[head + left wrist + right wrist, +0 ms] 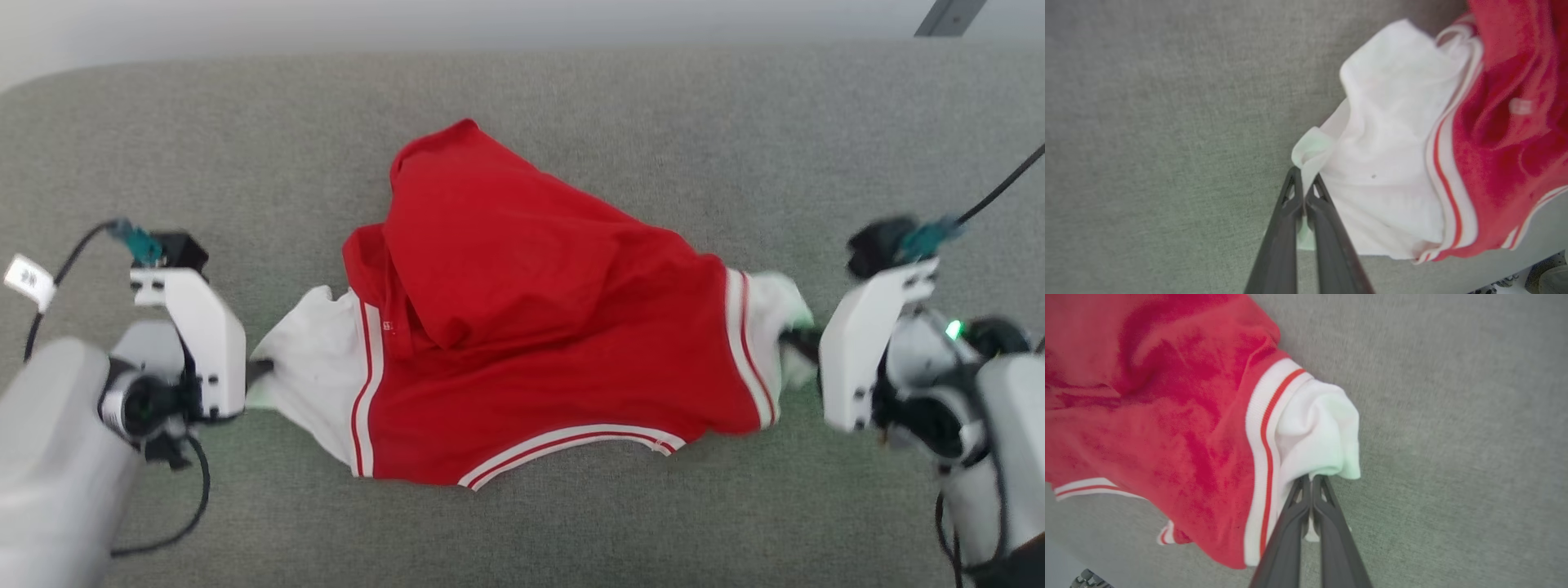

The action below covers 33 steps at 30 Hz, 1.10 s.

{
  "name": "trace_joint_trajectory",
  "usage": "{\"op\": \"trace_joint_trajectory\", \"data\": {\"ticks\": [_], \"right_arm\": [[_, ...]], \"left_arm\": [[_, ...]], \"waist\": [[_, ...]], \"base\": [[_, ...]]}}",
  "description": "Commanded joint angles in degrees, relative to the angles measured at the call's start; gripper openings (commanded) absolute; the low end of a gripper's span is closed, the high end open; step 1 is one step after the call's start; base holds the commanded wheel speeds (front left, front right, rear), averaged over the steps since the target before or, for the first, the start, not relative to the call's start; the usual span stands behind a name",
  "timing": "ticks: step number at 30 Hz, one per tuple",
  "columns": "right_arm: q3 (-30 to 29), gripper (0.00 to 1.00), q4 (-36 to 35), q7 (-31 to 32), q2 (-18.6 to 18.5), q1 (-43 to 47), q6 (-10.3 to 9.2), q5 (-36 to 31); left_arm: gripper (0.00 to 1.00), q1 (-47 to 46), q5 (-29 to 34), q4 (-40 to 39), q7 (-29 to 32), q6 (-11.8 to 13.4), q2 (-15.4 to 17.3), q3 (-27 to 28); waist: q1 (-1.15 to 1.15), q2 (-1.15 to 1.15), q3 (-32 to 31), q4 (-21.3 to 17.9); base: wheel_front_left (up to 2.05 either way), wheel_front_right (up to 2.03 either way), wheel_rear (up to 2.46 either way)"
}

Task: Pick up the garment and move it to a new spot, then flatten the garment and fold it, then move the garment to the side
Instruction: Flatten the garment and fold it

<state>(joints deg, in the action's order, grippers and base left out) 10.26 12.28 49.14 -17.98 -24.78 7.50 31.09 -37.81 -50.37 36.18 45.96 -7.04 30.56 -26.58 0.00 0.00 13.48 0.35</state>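
The garment (522, 327), a bright red shirt with white sleeves and red-and-white striped trim, lies crumpled on the grey cushion, stretched sideways between my arms. My left gripper (260, 371) is shut on the tip of the white left sleeve (1384, 163), and the left wrist view shows its dark fingers (1286, 220) pinching the cloth. On the other side, my right gripper (796, 343) is shut on the bunched white right sleeve (1318, 433). The red body (1147, 408) is folded over itself at the top.
A wide grey fabric cushion (571, 106) lies under everything, with its far edge meeting a pale wall at the top. A dark bar (947, 16) shows at the upper right. Cables hang from both wrists.
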Motion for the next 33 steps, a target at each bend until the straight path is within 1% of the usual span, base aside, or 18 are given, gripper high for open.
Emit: {"op": "trace_joint_trajectory", "data": {"ticks": [1, 4, 8, 14, 17, 19, 21, 25, 28, 33], "right_arm": [[-0.8, 0.00, -1.6, 0.6, -0.1, -1.0, -0.02, 1.0], [-2.0, 0.00, -5.0, 1.7, -0.1, -3.4, -0.01, 1.6], [-3.5, 0.00, -7.3, 3.0, 0.4, -6.9, -0.02, 1.9], [-5.2, 0.00, -7.8, 3.5, 2.1, -13.4, -0.02, 1.7], [-5.5, 0.00, -7.5, 2.5, 2.9, -17.0, -0.02, 1.0], [-5.6, 0.00, -6.9, 1.7, 3.3, -19.5, -0.01, 0.3], [-5.6, 0.00, -6.1, 0.9, 4.2, -21.8, -0.01, 0.6], [-5.6, 0.00, -4.5, -0.6, 5.2, -25.6, -0.02, 0.5], [-5.2, 0.00, -2.3, -2.7, 5.9, -29.2, -0.01, -0.3], [-4.5, 0.00, 3.5, -6.0, 7.4, -34.4, -0.01, -0.8]], "left_arm": [[0.00, -1.9, 0.0, -0.9, 0.9, 0.6, 0.5, 0.1], [0.00, -4.4, 0.0, -3.3, 2.9, 1.6, 0.9, 0.3], [0.00, -8.2, -0.1, -6.3, 5.1, 3.2, 1.5, 1.0], [0.00, -14.2, 0.0, -9.8, 7.3, 5.0, 1.7, 1.9], [0.00, -17.2, 0.5, -10.2, 7.6, 5.6, 1.6, 2.2], [0.00, -19.3, 1.2, -10.3, 7.8, 5.7, 1.8, 2.1], [0.00, -21.1, 1.3, -10.2, 7.4, 5.7, 1.4, 2.4], [0.00, -23.8, 1.9, -9.6, 6.2, 5.1, 1.2, 2.6], [0.00, -26.3, 2.7, -8.5, 4.8, 4.5, 0.8, 2.6], [0.00, -29.9, 3.5, -5.4, 3.0, 3.5, 0.0, 2.2]], "waist": [[0.00, 0.00, -1.3, 0.4], [0.00, 0.00, -2.9, 0.8], [0.00, 0.00, -5.2, 1.2], [0.00, 0.00, -8.4, 1.5], [0.00, 0.00, -9.8, 1.5], [0.00, 0.00, -10.4, 1.4], [0.00, 0.00, -11.0, 1.3], [0.00, 0.00, -11.4, 1.1], [0.00, 0.00, -11.8, 1.0], [0.00, 0.00, -11.7, 0.8]], "base": [[0.00, 0.00, 0.00], [0.00, 0.00, 0.00], [0.00, 0.00, 0.00], [0.00, 0.00, 0.00], [0.00, 0.00, 0.00], [0.00, 0.00, 0.00], [0.00, 0.00, 0.00], [0.00, 0.00, 0.00], [0.00, 0.00, 0.00], [0.00, 0.00, 0.00]]}}
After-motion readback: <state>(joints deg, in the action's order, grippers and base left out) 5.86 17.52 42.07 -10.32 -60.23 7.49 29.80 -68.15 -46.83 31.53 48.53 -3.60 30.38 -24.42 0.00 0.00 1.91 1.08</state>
